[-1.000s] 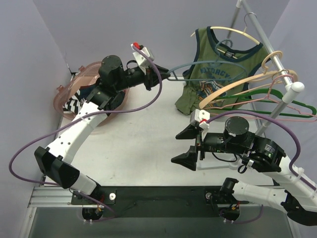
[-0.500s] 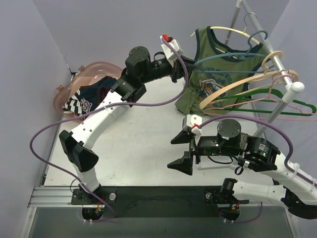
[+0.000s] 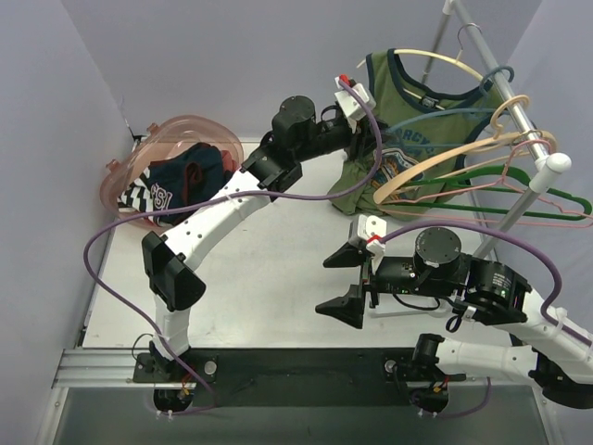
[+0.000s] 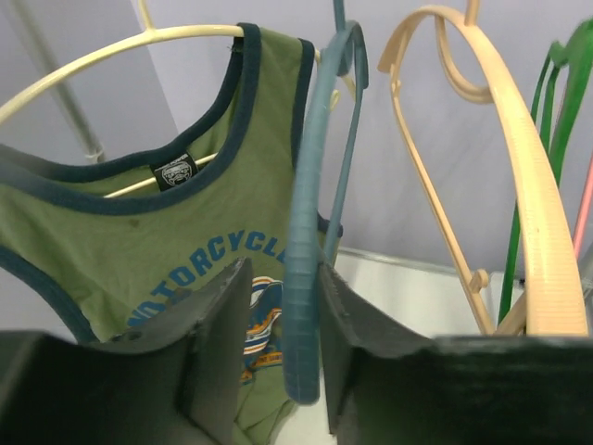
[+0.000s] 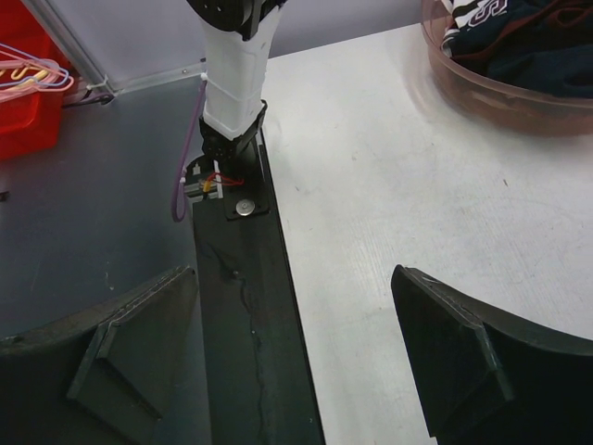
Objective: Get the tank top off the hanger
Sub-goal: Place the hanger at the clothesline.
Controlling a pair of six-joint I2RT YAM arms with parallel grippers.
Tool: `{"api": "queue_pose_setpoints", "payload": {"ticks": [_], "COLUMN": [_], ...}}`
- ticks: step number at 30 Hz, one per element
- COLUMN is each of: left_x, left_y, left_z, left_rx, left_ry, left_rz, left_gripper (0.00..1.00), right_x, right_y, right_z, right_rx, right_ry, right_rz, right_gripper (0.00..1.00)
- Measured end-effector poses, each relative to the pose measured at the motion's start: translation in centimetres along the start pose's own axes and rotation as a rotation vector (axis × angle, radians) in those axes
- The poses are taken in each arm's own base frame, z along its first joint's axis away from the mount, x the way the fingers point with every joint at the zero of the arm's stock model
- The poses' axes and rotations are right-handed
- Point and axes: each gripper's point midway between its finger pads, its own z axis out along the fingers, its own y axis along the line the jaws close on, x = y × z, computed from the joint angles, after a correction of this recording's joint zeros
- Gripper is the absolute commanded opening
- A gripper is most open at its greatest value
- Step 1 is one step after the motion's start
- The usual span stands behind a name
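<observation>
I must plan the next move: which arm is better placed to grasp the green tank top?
Probably left: the left pincer is beside the tank top, though shut on the blue hanger, to release first. The right pincer is open but high over the table, apart from it.

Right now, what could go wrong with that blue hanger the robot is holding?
1. The left gripper pinches only a thin bar of the blue hanger between its jaws, so the hanger might twist or slip out.
2. The blue hanger sits close beside the tank top and the peach hanger, so it could snag either one.
3. The tank top is still on its cream hanger, so a snag might pull both askew.
</observation>
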Motion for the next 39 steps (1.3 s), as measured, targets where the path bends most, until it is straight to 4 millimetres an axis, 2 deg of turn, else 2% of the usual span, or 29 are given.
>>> {"api": "queue_pose_setpoints", "payload": {"ticks": [3,6,8,9,11,12,13,15,17,19,21,23,27,32,36,39], "left_x": [0.3,1.9,3.1,3.8,4.8,5.5,6.1,7.3,8.0,8.4,8.4,8.2,8.3,9.4,11.4,13.4], "left_y": [0.7,1.4,2.0,2.4,3.4,4.2,4.9,6.6,8.1,8.5,7.7,6.6,4.5,2.0,0.0,-1.1], "left_z": [-0.2,-1.3,-2.6,-3.5,-5.5,-6.9,-8.4,-12.0,-15.4,-18.3,-20.3,-21.8,-24.9,-28.7,-31.0,-32.2], "left_rx": [-0.046,-0.096,-0.13,-0.148,-0.19,-0.218,-0.246,-0.316,-0.388,-0.44,-0.454,-0.456,-0.48,-0.517,-0.514,-0.51], "left_ry": [-0.002,0.035,0.061,0.078,0.09,0.1,0.102,0.117,0.118,0.12,0.123,0.135,0.182,0.236,0.27,0.298], "left_rz": [-0.007,-0.025,-0.041,-0.057,-0.084,-0.105,-0.123,-0.159,-0.183,-0.197,-0.19,-0.166,-0.136,-0.136,-0.143,-0.149], "left_gripper": [0.62,0.65,0.67,0.69,0.8,0.83,0.92,0.97,0.97,0.97,0.97,0.97,0.97,0.97,0.97,0.97], "right_x": [0.0,-0.4,-1.3,-2.1,-3.9,-5.0,-6.0,-8.5,-11.3,-14.3,-16.0,-17.2,-17.2,-15.9,-15.0,-15.3], "right_y": [-0.2,-0.6,-1.0,-1.3,-2.3,-2.9,-3.4,-5.4,-7.7,-10.8,-13.9,-18.0,-25.5,-33.4,-38.1,-40.2], "right_z": [0.0,-0.1,-0.3,-0.5,-0.9,-1.2,-1.3,-1.8,-2.5,-3.3,-3.9,-4.9,-5.3,-5.5,-7.0,-8.3], "right_rx": [0.013,0.042,0.076,0.097,0.16,0.197,0.227,0.34,0.474,0.64,0.777,0.945,1.241,1.537,1.72,1.811], "right_ry": [-0.001,-0.01,-0.028,-0.045,-0.082,-0.104,-0.123,-0.163,-0.207,-0.25,-0.265,-0.27,-0.208,-0.107,-0.046,-0.033], "right_rz": [0.012,0.029,0.032,0.033,0.032,0.029,0.025,0.006,-0.028,-0.068,-0.081,-0.074,-0.09,-0.153,-0.199,-0.222], "right_gripper": [0.9,0.9,0.89,0.89,0.88,0.88,0.87,0.85,0.82,0.79,0.77,0.76,0.76,0.7,0.65,0.64]}}
